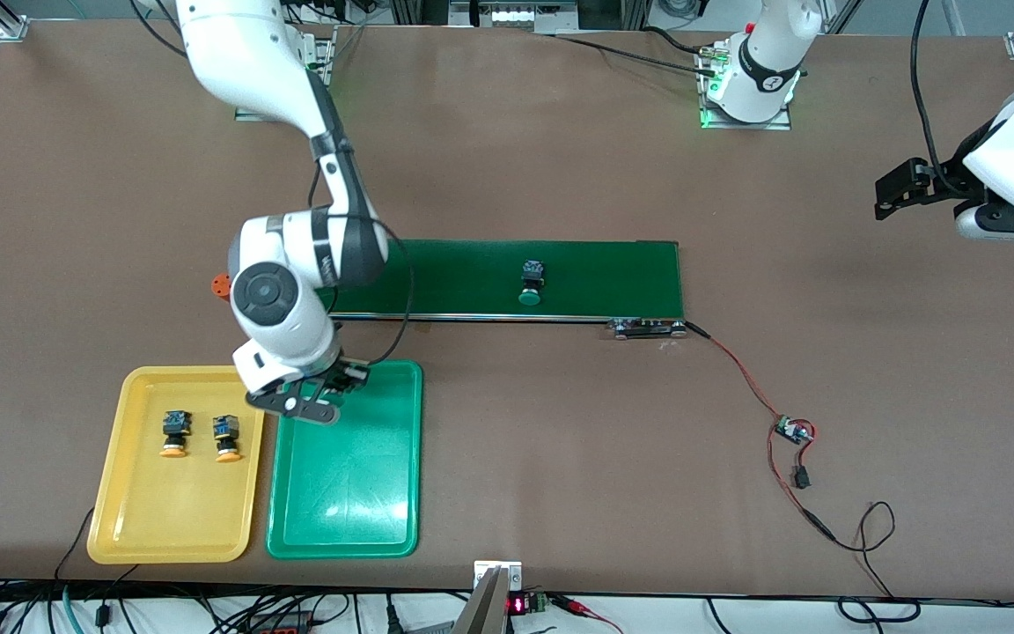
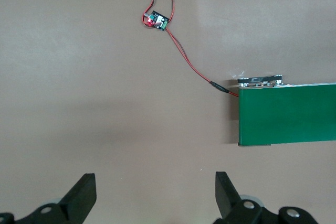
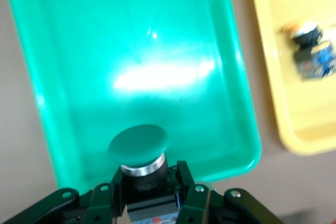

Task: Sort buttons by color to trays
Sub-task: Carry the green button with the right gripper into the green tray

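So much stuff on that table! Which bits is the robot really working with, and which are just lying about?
Part of the job:
- green button held in the right gripper over the green tray
- second green button on the conveyor belt
- two orange buttons in the yellow tray

Just lying about:
- small circuit board with red wires
- left gripper, waiting, open

yellow tray [image 1: 120, 519]: two orange-capped buttons [image 1: 174, 434] | green tray [image 1: 349, 519]: bare | green-capped button [image 3: 139, 153]: held above it | another [image 1: 531, 282]: on belt
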Tool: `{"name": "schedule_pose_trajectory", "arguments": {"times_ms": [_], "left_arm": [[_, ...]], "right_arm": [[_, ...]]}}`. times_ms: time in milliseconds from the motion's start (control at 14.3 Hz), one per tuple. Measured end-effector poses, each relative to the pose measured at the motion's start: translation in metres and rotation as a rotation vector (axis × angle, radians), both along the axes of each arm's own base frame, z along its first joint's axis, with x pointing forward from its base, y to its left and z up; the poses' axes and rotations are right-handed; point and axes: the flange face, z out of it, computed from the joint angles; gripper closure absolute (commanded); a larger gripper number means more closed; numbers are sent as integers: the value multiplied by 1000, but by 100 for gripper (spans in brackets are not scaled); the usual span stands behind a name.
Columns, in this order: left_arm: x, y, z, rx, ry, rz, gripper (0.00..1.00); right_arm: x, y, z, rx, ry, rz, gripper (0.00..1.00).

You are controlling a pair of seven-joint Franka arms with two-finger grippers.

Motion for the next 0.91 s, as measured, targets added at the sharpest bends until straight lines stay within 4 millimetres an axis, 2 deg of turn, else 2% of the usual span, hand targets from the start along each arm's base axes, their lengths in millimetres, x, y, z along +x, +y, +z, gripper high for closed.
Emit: {"name": "schedule_pose_trajectory", "arguments": {"times_ms": [140, 279, 349, 419, 489, 698, 908], "left_arm": [[0, 2, 1, -4, -3, 4, 0], [0, 2, 1, -10, -4, 5, 0], [0, 2, 2, -13, -5, 6, 0], [0, 2, 2, -15, -5, 7, 0], [1, 2, 3, -16, -7, 8, 0], [0, 6, 10, -17, -17, 15, 0], [-1, 7, 11, -17, -10, 17, 0]], "right_arm": [[16, -12, -23, -28, -36, 53, 91], [24, -15, -53, -44, -80, 84, 91], [25, -14, -67, -48, -93, 91, 80], [26, -15, -77, -53, -97, 102, 14], [27, -16, -82, -59, -96, 117, 0], [33, -16, -69, -51, -117, 134, 0], [23, 13, -37, -17, -80, 158, 0]]}}
